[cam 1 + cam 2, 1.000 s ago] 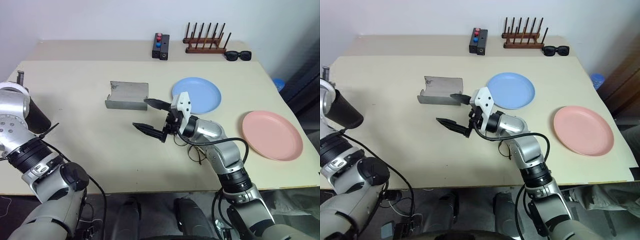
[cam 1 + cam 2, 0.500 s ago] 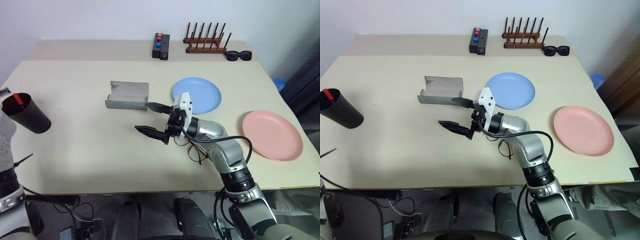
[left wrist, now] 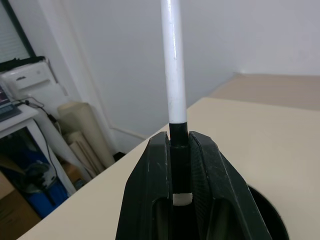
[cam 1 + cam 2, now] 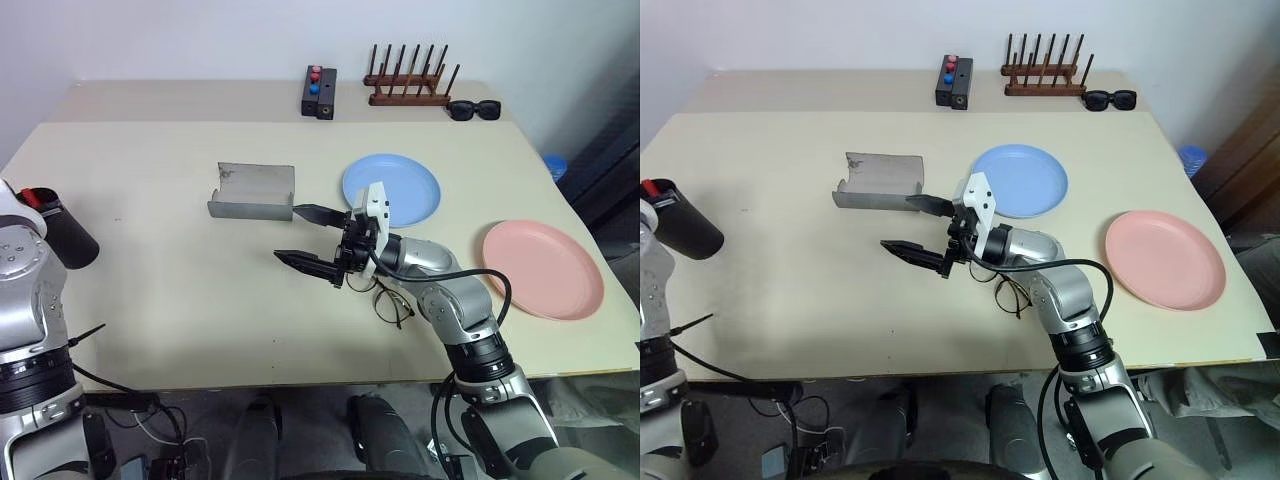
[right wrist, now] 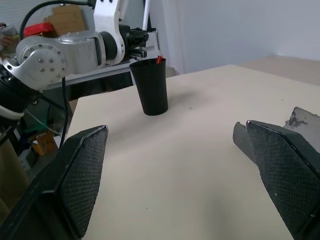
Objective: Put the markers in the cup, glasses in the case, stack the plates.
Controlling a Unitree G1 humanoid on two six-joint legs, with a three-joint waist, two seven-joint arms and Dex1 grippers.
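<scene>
1. My left claw (image 3: 179,165) clamps the black cap of the white marker (image 3: 173,60), its white body pointing away from the fingers, just above the black cup (image 4: 680,222) at the bench's (image 4: 180,300) left edge.
2. A red-ended marker (image 4: 648,187) sits in the cup.
3. My right claw (image 4: 309,236) hovers level and wide, nothing held, pointing left near the grey case (image 4: 252,192); the glasses (image 4: 393,305) lie under that forearm.

Beige table (image 4: 180,300), black cup (image 4: 680,228) at far left with a red marker end (image 4: 648,187), white marker (image 3: 173,60), grey case (image 4: 252,191), light blue plate (image 4: 405,185), pink plate (image 4: 543,268) at right
</scene>
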